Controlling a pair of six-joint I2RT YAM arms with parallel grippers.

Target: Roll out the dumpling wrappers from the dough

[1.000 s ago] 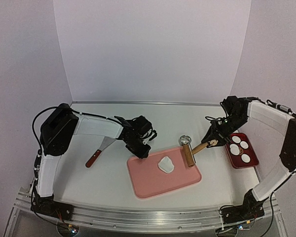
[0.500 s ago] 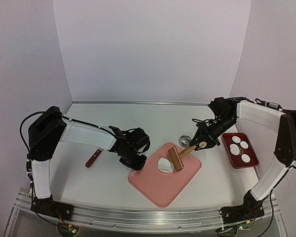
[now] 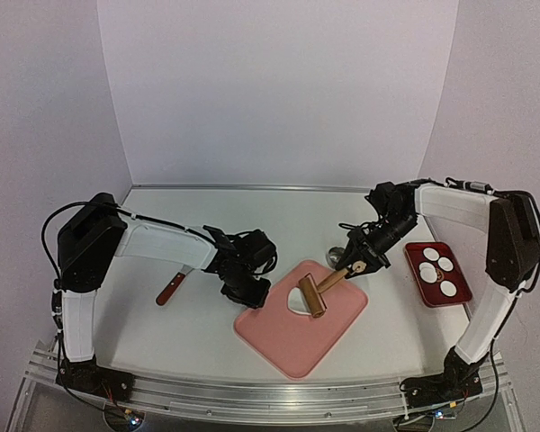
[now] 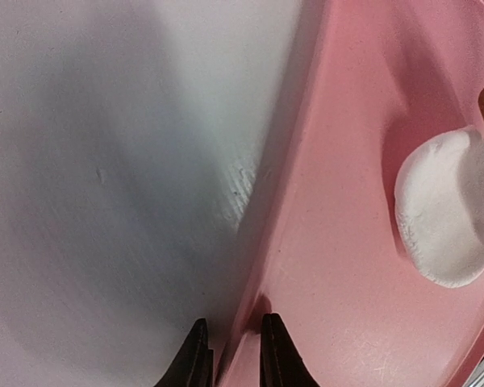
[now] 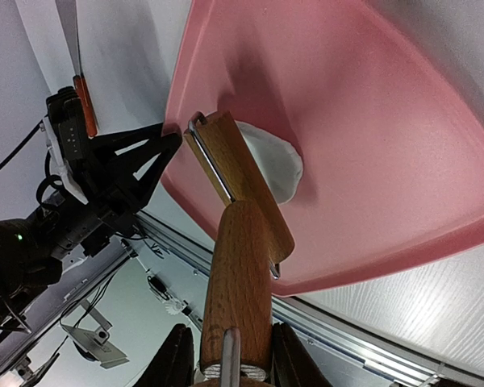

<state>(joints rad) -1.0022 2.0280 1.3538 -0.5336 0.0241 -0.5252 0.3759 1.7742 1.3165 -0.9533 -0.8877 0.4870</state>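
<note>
**Left arm.** The forearm runs low over the table and out to the right, with the wrist pitched down. The left claw (image 3: pixel 249 295) sits at the left corner of the pink tray (image 3: pixel 283 346). In the wrist view its two dark fingertips stand a narrow gap apart, one on each side of the tray rim. It cannot be told whether they pinch the rim.

**Right arm.** The arm arcs up from its base and reaches left, with the wrist angled down. The right claw (image 3: pixel 355 261) is clamped on the wooden handle of the roller (image 5: pixel 238 193), one finger on each side of the handle. The roller head points away from the claw, over the tray.

**Task items.**
- The dough (image 4: pixel 444 214) is a rounded white lump lying on the tray. It is ahead and to the right of the left claw, and beyond the right claw. The roller head overlaps one side of it.
- Four round wrappers (image 3: pixel 448 288) lie in the red tray (image 3: pixel 418 286), to the right of the right claw.

**Other items.**
- The ring cutter (image 3: pixel 337 254) stands just beside the right claw, on its left.
- The scraper (image 3: pixel 171 288) lies well to the left of the left claw.
</note>
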